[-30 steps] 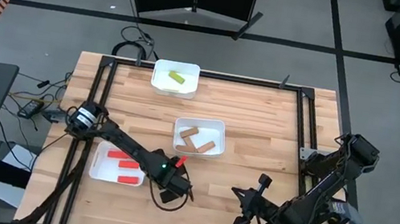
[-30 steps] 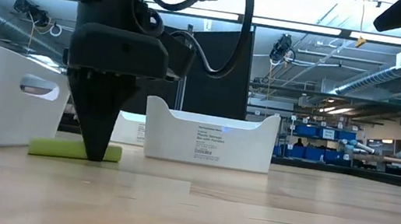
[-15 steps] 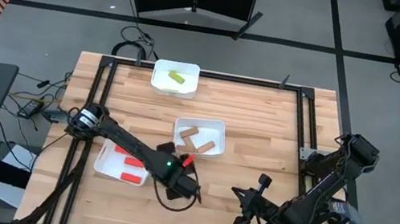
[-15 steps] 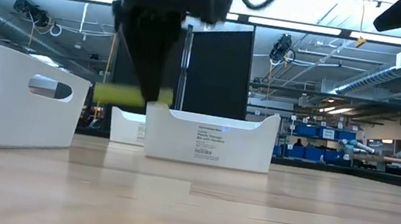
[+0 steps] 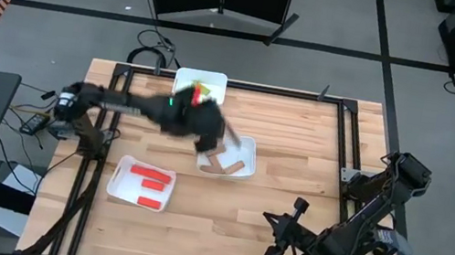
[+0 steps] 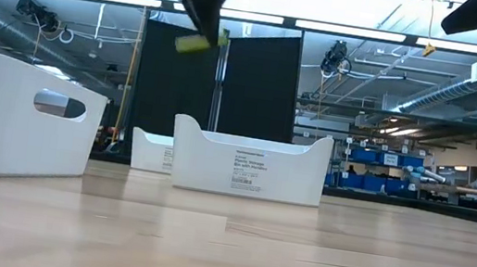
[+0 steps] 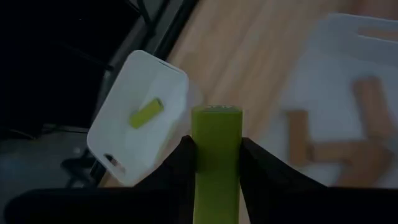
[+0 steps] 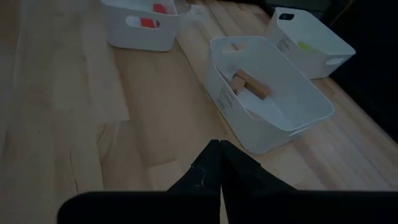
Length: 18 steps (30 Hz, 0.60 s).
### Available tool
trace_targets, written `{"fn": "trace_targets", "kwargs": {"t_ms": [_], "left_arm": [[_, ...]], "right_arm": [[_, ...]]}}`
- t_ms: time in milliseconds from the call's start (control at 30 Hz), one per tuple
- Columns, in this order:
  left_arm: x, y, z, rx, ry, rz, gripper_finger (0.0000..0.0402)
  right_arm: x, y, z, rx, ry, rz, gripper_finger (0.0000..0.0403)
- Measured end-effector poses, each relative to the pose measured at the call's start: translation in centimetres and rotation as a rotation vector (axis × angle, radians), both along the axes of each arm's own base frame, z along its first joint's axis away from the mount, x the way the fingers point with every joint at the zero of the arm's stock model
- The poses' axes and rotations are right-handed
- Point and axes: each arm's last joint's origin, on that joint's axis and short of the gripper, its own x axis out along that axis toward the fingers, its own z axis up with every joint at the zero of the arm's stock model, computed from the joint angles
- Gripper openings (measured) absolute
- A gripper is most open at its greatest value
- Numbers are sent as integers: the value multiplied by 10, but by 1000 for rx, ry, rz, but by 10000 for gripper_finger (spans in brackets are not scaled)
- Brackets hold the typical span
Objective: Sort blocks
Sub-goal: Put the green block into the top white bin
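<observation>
blocks: red ones [image 5: 144, 184] lie in the left tray, and my left pincer [image 7: 214, 163] is clamped on a yellow-green block [image 7: 215, 163], high, near the far tray [image 7: 130, 121]. if i release early, it drops beside the tan tray [image 5: 247, 146]. right pincer [image 8: 218, 160] closed, empty.

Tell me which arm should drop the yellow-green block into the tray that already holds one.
Left. The left claw is shut on the yellow-green block, raised near the far tray holding the other yellow-green block. The right claw sits shut and empty at the table's near right corner.
</observation>
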Motion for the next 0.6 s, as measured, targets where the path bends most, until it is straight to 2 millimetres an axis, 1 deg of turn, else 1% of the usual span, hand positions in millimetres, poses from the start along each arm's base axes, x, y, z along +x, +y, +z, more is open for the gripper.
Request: {"fn": "trace_targets", "kwargs": {"t_ms": [67,200,300,400,500,533,600], "left_arm": [[-3,36,-3,-42,-7,1,95],[-12,104,-19,-108,-23,-7,95],[-22,145,-30,-138,-74,-8,95],[-32,174,-41,-159,-108,14,95],[-43,194,-50,-154,-115,72,95],[-48,199,-52,-160,-105,91,101],[-54,204,-53,-171,-90,117,143]], "right_arm": [[1,-1,0,4,-3,-5,10],[4,-2,0,12,-12,-10,10],[7,-1,1,13,-18,-1,10],[9,-1,2,7,-18,8,10],[13,-3,2,-1,-17,9,10],[14,-4,2,-5,-16,9,10],[17,-6,3,-10,-16,9,10]]}}
